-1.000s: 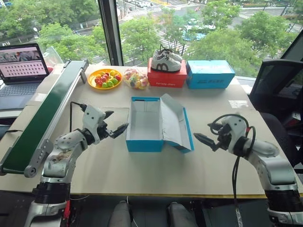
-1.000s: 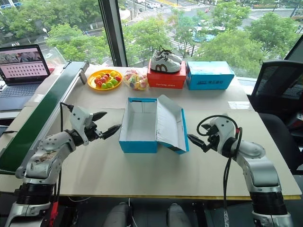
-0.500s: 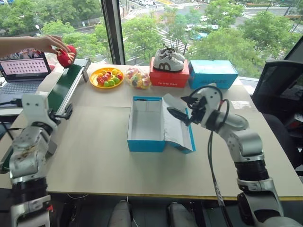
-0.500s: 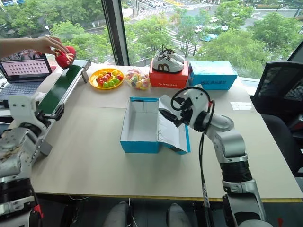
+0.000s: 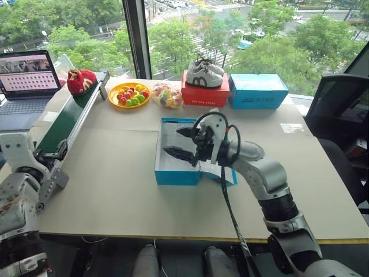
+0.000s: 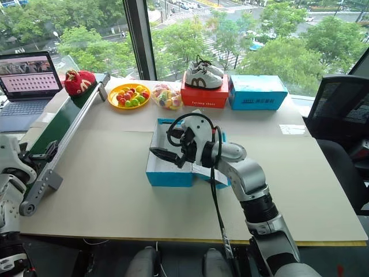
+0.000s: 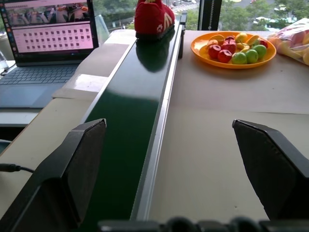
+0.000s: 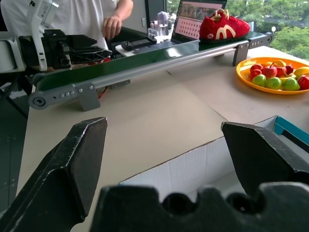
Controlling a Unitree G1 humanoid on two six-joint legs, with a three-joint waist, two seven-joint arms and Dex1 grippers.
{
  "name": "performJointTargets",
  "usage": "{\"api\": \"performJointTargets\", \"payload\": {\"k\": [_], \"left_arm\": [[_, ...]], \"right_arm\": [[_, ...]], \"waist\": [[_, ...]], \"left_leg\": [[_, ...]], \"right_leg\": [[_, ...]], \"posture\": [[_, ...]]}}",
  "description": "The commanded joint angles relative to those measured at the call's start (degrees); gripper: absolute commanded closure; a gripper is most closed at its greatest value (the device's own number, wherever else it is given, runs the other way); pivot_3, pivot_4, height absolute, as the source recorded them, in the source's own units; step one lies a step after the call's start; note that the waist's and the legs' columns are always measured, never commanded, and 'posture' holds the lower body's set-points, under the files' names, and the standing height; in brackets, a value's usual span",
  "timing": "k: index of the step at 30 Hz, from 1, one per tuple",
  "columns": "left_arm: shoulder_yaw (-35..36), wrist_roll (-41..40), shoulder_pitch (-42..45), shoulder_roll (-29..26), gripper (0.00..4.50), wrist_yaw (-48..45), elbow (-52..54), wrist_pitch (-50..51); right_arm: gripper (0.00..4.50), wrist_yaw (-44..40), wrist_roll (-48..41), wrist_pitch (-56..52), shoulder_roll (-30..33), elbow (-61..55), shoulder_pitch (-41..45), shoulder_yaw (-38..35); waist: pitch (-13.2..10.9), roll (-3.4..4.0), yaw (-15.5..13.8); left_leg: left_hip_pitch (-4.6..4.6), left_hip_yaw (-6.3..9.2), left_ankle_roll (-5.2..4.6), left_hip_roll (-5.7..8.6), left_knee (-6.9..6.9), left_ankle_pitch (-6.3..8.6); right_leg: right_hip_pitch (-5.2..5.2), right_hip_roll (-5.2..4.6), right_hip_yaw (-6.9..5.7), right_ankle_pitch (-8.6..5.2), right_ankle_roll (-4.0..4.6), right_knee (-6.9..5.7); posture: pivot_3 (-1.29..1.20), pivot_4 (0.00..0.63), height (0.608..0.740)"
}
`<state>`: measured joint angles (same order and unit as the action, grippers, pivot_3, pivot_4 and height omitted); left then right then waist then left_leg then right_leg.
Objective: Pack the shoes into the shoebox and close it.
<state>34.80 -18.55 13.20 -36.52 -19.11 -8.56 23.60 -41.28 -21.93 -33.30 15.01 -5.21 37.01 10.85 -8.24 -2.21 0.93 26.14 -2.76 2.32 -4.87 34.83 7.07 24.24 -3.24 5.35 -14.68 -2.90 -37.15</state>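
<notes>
Left eye view shows the shoes (image 5: 81, 81), a red pair with white curved marks, lying together at the far end of the green conveyor belt (image 5: 63, 118) on the left of the table (image 5: 115, 184); I count two, pressed side by side. The shoebox (image 5: 176, 167), one bright-blue box with a white inside, stands open near the middle of the table, well apart from the shoes. The right gripper (image 5: 183, 143) hangs over the open box with its two black fingers spread wide and nothing between them. Farther back stand one red shoebox (image 5: 203, 95) with white-and-grey sneakers (image 5: 203, 74) on top, one more blue box (image 5: 258, 91) just right of it, one orange plate of fruit (image 5: 129, 94) and one bag of sweets (image 5: 166, 95). One laptop (image 5: 26, 81) sits at the far left. The left wrist view shows the left gripper (image 7: 181, 164) near the belt's near end, fingers apart and empty. The right wrist view adds a person (image 8: 72, 21) in a white shirt beyond the belt.
</notes>
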Motion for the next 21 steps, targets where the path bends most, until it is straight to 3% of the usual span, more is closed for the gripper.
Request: {"api": "performJointTargets", "payload": {"k": [1, 5, 16, 21], "left_arm": [[2.11, -0.08, 0.23, -2.64, 0.0, -0.12, -0.67, -2.99], [2.36, -0.09, -0.56, -3.48, 0.0, -1.12, -2.23, -4.85], [-0.5, 2.0, 6.75, -10.29, 0.0, -5.75, -24.97, -15.95], [-1.83, 1.09, 8.77, -10.97, 0.0, -10.12, -29.7, -19.24]], "right_arm": [[0.05, -0.52, 1.26, 2.74, -0.82, 0.09, 1.23, 0.86], [0.05, -0.34, 1.4, 3.16, -1.41, -0.42, 0.68, 0.89], [0.05, 2.34, 1.9, 3.69, -3.03, -1.28, -0.29, 0.71], [0.05, 2.52, 1.66, 3.69, -2.42, -1.67, -0.74, 0.29]], "waist": [[0.0, -0.01, 0.01], [0.0, -0.02, 0.01], [0.01, -0.07, 0.0], [0.01, -0.07, -0.06]], "left_leg": [[0.0, 0.0, 0.01, 0.0, 0.0, 0.0], [0.0, -0.02, 0.16, -0.01, -0.03, 0.09], [0.01, -0.01, 0.25, -0.02, -0.03, 0.14], [0.01, -0.02, 0.3, -0.02, -0.06, 0.17]], "right_leg": [[0.0, -0.01, -0.01, 0.0, 0.01, 0.0], [0.01, -0.04, -0.04, 0.0, 0.02, 0.01], [0.02, -0.06, -0.14, 0.01, 0.06, 0.02], [0.02, -0.07, -0.18, 0.0, 0.08, 0.01]], "posture": [[0.0, 0.15, 0.74], [0.0, 0.15, 0.74], [0.0, 0.15, 0.74], [0.0, 0.15, 0.74]]}}
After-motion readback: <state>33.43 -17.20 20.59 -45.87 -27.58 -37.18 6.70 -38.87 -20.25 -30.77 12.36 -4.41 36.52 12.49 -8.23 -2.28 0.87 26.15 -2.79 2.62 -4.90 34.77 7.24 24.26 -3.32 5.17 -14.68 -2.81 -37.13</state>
